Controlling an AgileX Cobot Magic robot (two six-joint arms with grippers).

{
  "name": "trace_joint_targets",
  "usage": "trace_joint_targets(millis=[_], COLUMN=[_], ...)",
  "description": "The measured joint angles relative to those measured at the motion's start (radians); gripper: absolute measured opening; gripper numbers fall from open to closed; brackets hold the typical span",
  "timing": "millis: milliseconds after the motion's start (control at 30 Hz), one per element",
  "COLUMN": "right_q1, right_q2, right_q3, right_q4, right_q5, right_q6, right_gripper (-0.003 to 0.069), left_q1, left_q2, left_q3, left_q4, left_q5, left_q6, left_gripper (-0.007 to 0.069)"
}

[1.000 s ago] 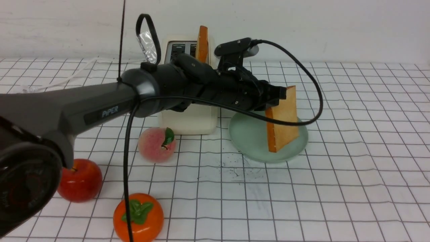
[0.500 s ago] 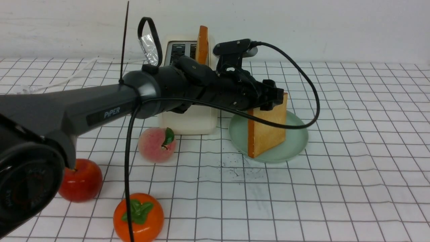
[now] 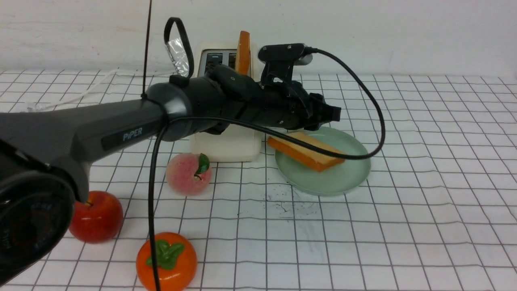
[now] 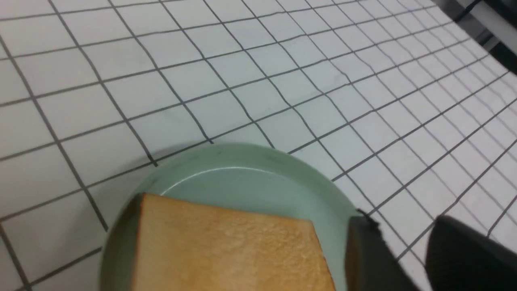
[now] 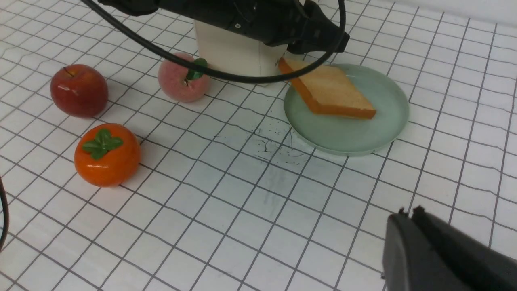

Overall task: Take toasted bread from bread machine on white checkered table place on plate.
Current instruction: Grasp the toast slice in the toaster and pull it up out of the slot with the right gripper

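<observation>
Golden toast [image 3: 307,151] lies on the plate [image 3: 323,190] beneath my left fingers [image 4: 365,258] — parted, empty; right fingers [image 5: 404,250] closed. Front view alone shows another slice [image 3: 243,48] standing in the toaster [image 3: 226,145].

The left arm [image 3: 121,125] is dark grey, tube-shaped, lettered "PiPER" [image 3: 132,134]; a black cable [image 3: 152,202] loops along it to a black wrist camera [image 3: 281,52].

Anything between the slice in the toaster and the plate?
Nothing fixed. The upright slice in the toaster sits beside the plate; only the left gripper hangs above the plate, and the flat slice covers its toaster side.
</observation>
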Motion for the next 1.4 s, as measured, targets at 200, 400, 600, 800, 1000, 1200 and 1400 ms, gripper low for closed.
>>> trace_joint_targets(millis=[200,400,600,800,1000,1200,1400], right_q1=[0.000,0.000,0.000,0.000,0.046,0.310,0.412], right_q2=[0.000,0.002,0.084,0.236,0.485,0.794,1.072], right_q3=[0.000,0.000,-0.001,-0.008,-0.159,-0.441,-0.756], right_q4=[0.000,0.000,0.000,0.052,0.192,0.115,-0.140], right_q5=[0.001,-0.002,-0.005,-0.038,-0.051,-0.097,-0.129], right_q6=[0.000,0.010,0.054,0.049,-0.058,-0.037,0.229], right_gripper=[0.0018,0.0018,0.0021,0.0021,0.0021,0.0021,0.0040], left_q1=[0.000,0.000,0.000,0.000,0.000,0.000,0.000], left_q2=[-0.023,-0.173,-0.380,-0.613,-0.944,-1.149,-1.217], left_q3=[0.000,0.000,0.000,0.108,0.395,0.582,0.600], left_q4=[0.007,0.088,0.473,0.940,1.261,1.369,1.391], left_q5=[0.052,0.163,0.311,0.369,0.259,0.186,0.190], left_q6=[0.022,-0.038,-0.368,-0.743,-1.036,-1.173,-1.218], left_gripper=[-0.0001,-0.0013,-0.0013,-0.0013,-0.0013,-0.0013,-0.0013])
